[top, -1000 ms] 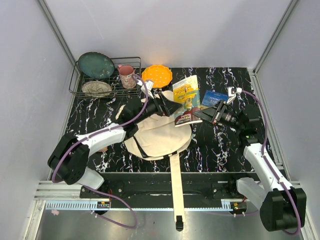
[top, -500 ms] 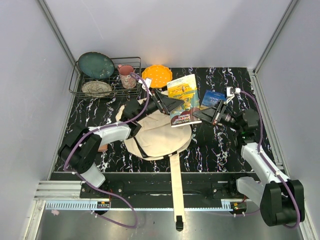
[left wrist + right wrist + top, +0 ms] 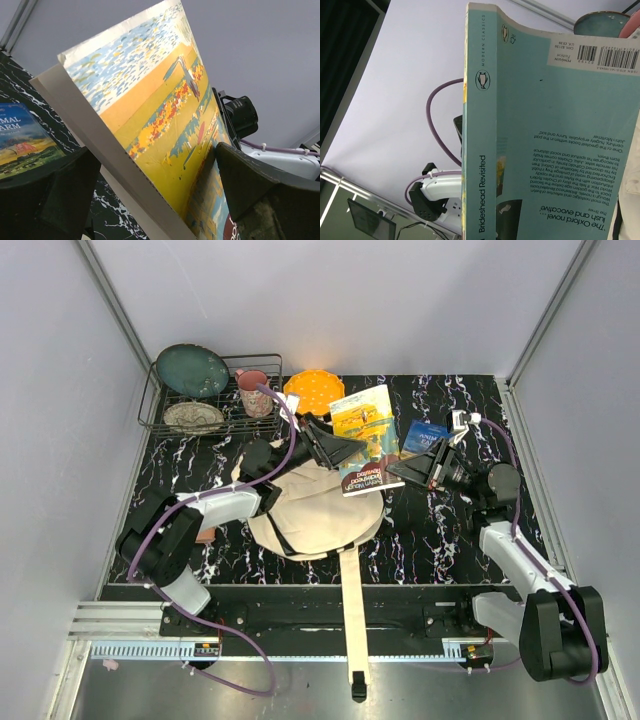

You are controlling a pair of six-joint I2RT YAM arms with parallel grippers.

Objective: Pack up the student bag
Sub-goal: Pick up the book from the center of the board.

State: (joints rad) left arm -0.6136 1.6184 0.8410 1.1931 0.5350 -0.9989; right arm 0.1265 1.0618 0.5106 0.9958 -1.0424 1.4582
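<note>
The right pincer point(image 3: 400, 468) is clamping the paperback point(image 3: 365, 425); the left pincer point(image 3: 345, 448) is standing wide apart around it. The student bag point(image 3: 320, 515), probably limp, light canvas, is calling for a flap-edge hold.

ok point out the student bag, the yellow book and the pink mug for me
student bag point(image 3: 338, 508), top view, middle of its cream canvas
yellow book point(image 3: 362, 425), top view, upper part of the front cover
pink mug point(image 3: 253, 395), top view, its outer side wall
</note>
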